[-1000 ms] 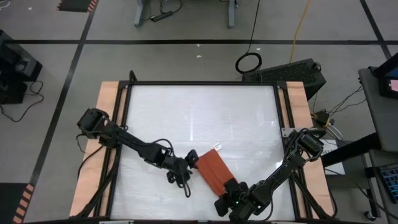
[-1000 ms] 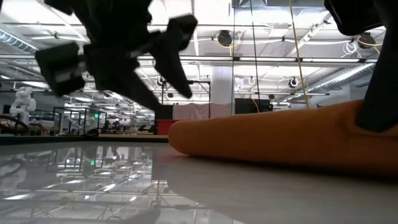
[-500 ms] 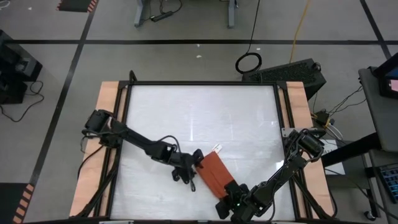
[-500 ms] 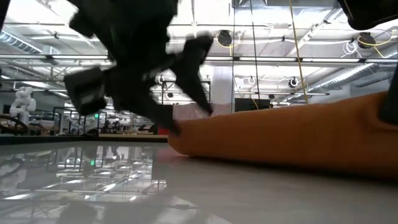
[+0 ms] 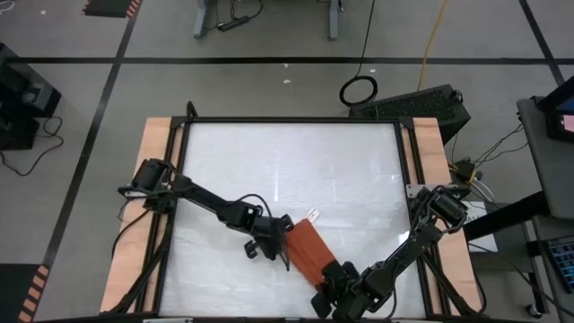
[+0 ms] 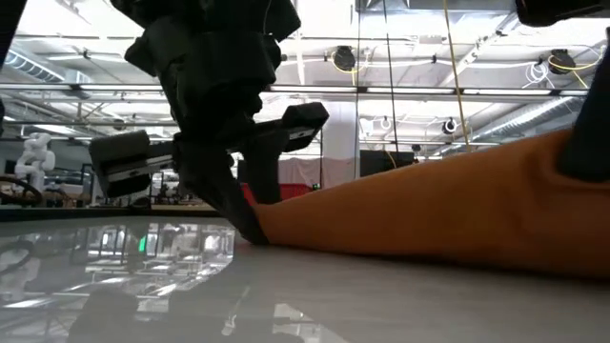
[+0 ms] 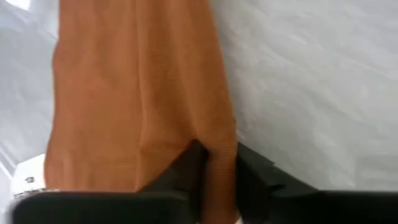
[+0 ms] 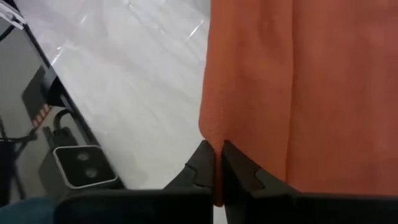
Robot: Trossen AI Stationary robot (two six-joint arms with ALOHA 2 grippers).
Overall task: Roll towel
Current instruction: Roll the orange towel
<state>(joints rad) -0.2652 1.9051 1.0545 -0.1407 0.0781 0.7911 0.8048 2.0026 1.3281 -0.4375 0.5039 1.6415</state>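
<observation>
- towel (image 5: pixel 309 253): rust-orange, folded into a narrow strip, lies diagonally on the white tabletop (image 5: pixel 287 170), in the near part, right of centre
- small white tag (image 5: pixel 314 213) sticks out at the towel's far end
- left gripper (image 5: pixel 283 240): down at the towel's far-left corner, arm reaching in from the left tabletop edge
- left wrist view: jaws pinching a fold of the towel's edge (image 7: pixel 214 165), cloth between the two dark fingers (image 7: pixel 183 171)
- low view: left gripper (image 6: pixel 250 224) touches the tabletop at the towel's end (image 6: pixel 286 214); cloth rises to the right
- right gripper (image 5: pixel 336 274): at the towel's near-right end, close to the tabletop's front edge
- right wrist view: jaws pressed together on the towel's edge (image 8: pixel 214 146), thin cloth nipped between the fingers (image 8: pixel 239 165)
- both ends of the strip gripped, one by each arm
- wooden side rails (image 5: pixel 152 179) flank the tabletop; black cable loop (image 5: pixel 359 90) on the floor beyond
</observation>
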